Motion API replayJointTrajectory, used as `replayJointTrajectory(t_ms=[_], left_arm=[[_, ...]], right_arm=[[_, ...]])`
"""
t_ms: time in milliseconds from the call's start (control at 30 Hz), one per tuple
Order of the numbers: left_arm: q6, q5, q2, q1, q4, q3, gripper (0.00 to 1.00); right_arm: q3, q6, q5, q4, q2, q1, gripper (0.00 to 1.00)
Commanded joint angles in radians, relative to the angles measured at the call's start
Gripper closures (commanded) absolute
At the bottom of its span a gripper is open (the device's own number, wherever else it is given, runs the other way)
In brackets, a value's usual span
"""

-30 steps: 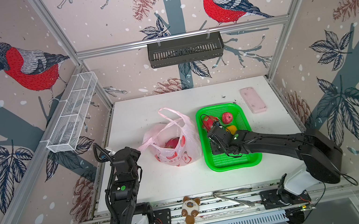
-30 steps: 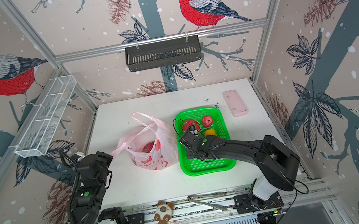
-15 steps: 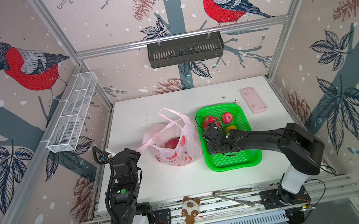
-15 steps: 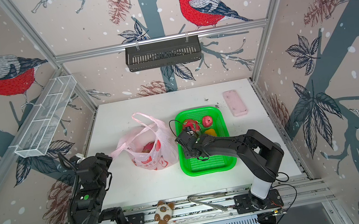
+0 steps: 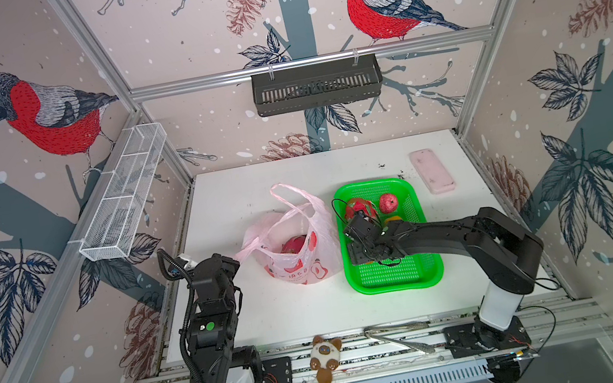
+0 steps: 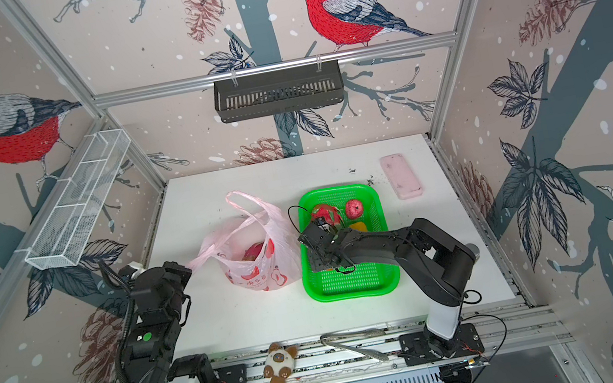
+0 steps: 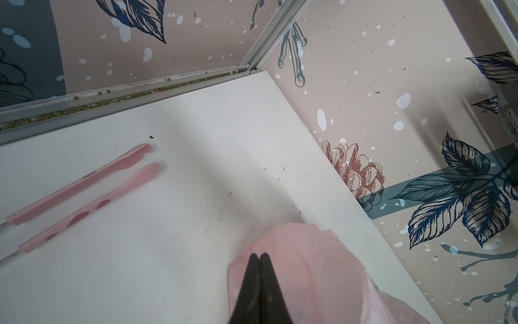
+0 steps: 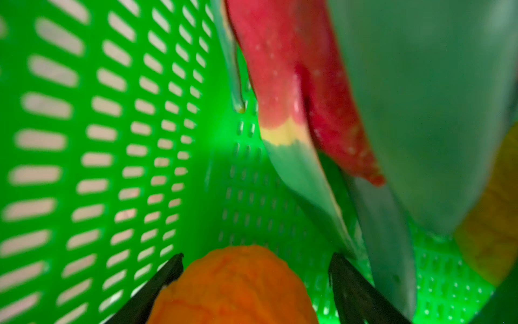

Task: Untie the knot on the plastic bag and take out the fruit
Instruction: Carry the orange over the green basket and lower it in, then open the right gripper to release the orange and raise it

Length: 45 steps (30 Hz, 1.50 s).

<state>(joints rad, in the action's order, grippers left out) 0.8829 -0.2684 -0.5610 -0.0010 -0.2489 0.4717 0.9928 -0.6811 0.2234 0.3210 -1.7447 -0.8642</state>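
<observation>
1. Bright, even and diffuse in both top views; only faint, soft shadows just beside the green basket (image 5: 395, 276).
2. Bowed toward the edges, well away from the basket.
3. Blurred and green-tinted inside the basket in the right wrist view, dragon fruit (image 8: 280, 70) out of focus.

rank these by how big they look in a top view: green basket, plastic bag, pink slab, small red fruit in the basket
1. green basket, though the arm hides part of it
2. plastic bag, crumpled, not far behind
3. pink slab
4. small red fruit, clearly smallest
</observation>
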Motion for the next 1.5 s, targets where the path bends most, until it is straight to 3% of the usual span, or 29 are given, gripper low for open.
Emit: replayJointTrajectory(t_ms=[0, 300, 567, 767, 1000, 1233, 1467], left_arm=[[-0.016, -0.016, 0.005, 0.005, 0.031, 0.01, 1.0], [-0.03, -0.007, 0.013, 0.016, 0.02, 0.018, 1.0], [-0.045, 0.019, 0.011, 0.037, 0.022, 0.024, 1.0], [-0.061, 0.051, 0.003, 0.058, 0.025, 0.03, 1.0], [-0.08, 0.091, -0.011, 0.071, 0.034, 0.038, 1.0], [-0.085, 0.118, -0.002, 0.075, 0.031, 0.032, 1.0], [-0.086, 0.132, 0.009, 0.078, 0.007, 0.037, 1.0]], right_arm=[[0.003, -0.001, 0.0, -0.013, 0.005, -0.002, 0.14], [0.014, -0.003, 0.026, 0.028, 0.064, -0.021, 0.0], [0.063, -0.038, 0.096, 0.133, 0.138, -0.065, 0.0], [0.128, -0.103, 0.214, 0.244, 0.215, -0.131, 0.0], [0.219, -0.12, 0.248, 0.214, 0.288, -0.23, 0.03], [0.26, -0.108, 0.202, -0.004, 0.228, -0.276, 0.03], [0.436, -0.081, 0.14, 0.011, 0.019, -0.225, 0.06]])
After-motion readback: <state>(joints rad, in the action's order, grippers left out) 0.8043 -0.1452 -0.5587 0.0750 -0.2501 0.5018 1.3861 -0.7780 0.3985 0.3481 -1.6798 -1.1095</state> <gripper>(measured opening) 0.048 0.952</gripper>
